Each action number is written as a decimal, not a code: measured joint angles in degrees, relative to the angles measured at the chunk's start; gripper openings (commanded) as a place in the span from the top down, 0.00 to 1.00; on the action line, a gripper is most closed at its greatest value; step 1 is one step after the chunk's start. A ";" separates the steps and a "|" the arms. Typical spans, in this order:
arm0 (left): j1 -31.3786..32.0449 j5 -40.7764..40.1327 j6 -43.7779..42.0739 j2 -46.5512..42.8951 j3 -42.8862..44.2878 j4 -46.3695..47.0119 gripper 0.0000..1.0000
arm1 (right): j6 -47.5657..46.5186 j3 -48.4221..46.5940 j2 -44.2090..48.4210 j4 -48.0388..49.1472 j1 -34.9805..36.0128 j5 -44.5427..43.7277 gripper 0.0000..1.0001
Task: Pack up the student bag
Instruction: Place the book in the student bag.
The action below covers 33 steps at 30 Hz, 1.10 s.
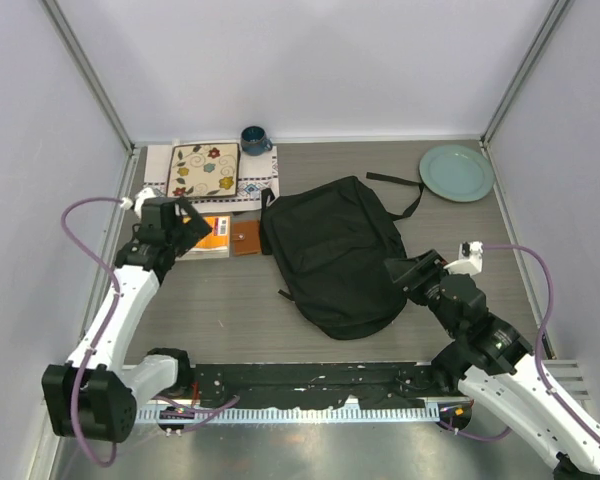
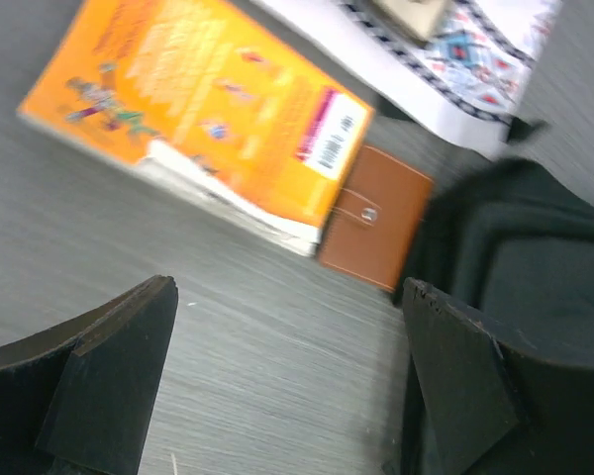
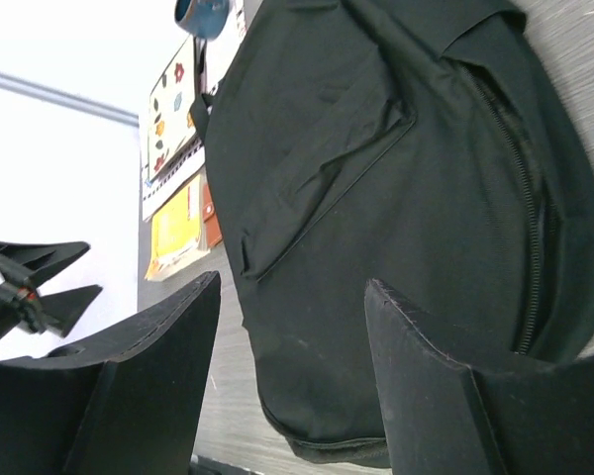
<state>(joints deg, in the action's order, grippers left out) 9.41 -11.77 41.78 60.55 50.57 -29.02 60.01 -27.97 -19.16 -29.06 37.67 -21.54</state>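
The student bag (image 1: 335, 255) lies flat mid-table (image 1: 460, 240), rounded end toward the arms. The right gripper (image 1: 412, 270) is at its right edge, jaws parted and empty. The left gripper (image 1: 185, 228) hangs off the bag's left side, spread wide and holding nothing, near an orange book (image 2: 208, 109) and a brown wallet (image 2: 376, 228).

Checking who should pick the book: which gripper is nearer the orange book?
Left. The left gripper hangs open right by the orange book; the right gripper sits at the right edge of the student bag, the whole bag between it and the book.
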 measured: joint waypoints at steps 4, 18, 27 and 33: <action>-11.91 3.32 3.67 1.81 -3.98 -0.04 0.00 | -0.22 0.55 -2.01 2.51 0.00 3.52 0.35; -22.03 6.47 5.88 18.84 -4.48 3.89 0.03 | -0.07 1.90 4.76 2.75 0.00 4.70 0.34; -25.35 8.09 5.75 24.90 -3.41 7.87 0.15 | -0.11 2.67 6.93 0.39 0.00 3.54 0.34; -27.17 10.10 5.55 30.16 -0.42 10.05 0.24 | -0.11 2.82 6.93 0.26 0.00 2.89 0.34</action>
<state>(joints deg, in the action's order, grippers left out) -17.76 -1.67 47.33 90.72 50.15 -18.96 59.90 -25.15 -12.23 -28.80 37.67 -18.65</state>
